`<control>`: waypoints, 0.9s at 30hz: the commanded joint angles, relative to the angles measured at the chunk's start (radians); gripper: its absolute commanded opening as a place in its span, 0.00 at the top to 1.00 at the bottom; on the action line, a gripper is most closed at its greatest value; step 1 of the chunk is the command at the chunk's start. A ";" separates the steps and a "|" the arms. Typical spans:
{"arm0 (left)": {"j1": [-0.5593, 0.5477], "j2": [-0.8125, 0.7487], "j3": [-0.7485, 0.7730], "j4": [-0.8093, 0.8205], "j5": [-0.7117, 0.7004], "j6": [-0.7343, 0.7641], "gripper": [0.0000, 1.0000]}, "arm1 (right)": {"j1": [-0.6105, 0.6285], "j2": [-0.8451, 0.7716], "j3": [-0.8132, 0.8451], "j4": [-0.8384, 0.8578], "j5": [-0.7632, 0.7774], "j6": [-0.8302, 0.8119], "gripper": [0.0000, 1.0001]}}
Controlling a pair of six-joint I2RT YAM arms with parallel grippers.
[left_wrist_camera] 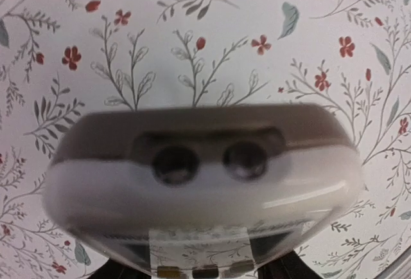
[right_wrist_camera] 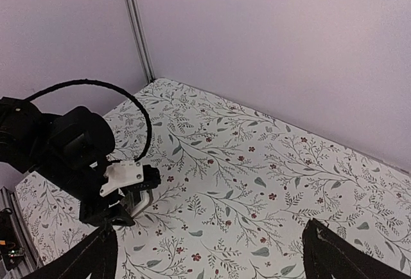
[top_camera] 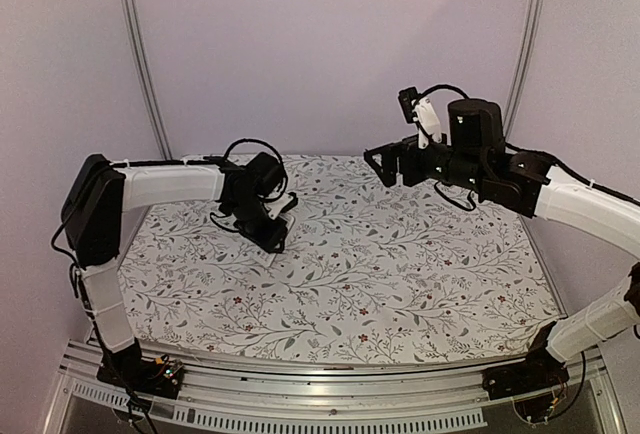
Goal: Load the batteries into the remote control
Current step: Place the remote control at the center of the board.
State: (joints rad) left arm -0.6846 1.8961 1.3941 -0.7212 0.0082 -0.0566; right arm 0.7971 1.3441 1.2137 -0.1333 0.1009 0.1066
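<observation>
My left gripper (top_camera: 270, 237) is low over the left of the table and shut on the remote control (left_wrist_camera: 199, 192). In the left wrist view the remote fills the frame end-on, white below and greyish-tan above, blurred. Two dark round shapes (left_wrist_camera: 174, 164) sit side by side in its recess and look like its infrared emitters. The left fingers (left_wrist_camera: 115, 272) show as dark tips under the remote. My right gripper (top_camera: 385, 166) is raised high at the back right, open and empty. In the right wrist view its dark fingertips (right_wrist_camera: 90, 253) stand wide apart, and the remote (right_wrist_camera: 136, 200) shows pale in the left gripper.
The table is covered by a white cloth with a floral print (top_camera: 400, 264). Lilac walls and two metal posts (top_camera: 140, 54) close the back. No loose cover piece or loose battery shows on the cloth.
</observation>
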 commanded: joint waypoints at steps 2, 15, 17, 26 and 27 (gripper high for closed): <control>0.073 0.086 0.072 -0.188 0.030 -0.190 1.00 | -0.002 0.002 0.019 -0.140 0.082 0.096 0.01; 0.211 0.171 -0.009 -0.195 0.245 -0.324 1.00 | -0.002 0.062 0.055 -0.147 0.078 0.101 0.01; 0.221 0.185 -0.009 -0.195 0.264 -0.339 0.97 | -0.002 0.081 0.071 -0.146 0.069 0.097 0.01; 0.241 0.248 0.018 -0.202 0.300 -0.380 0.65 | -0.002 0.123 0.101 -0.140 0.056 0.087 0.01; 0.244 0.252 0.018 -0.200 0.302 -0.381 0.62 | -0.002 0.124 0.101 -0.139 0.054 0.085 0.01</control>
State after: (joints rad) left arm -0.4500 2.0644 1.4338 -0.9257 0.3031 -0.4141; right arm 0.7971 1.4578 1.2850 -0.2710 0.1692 0.1982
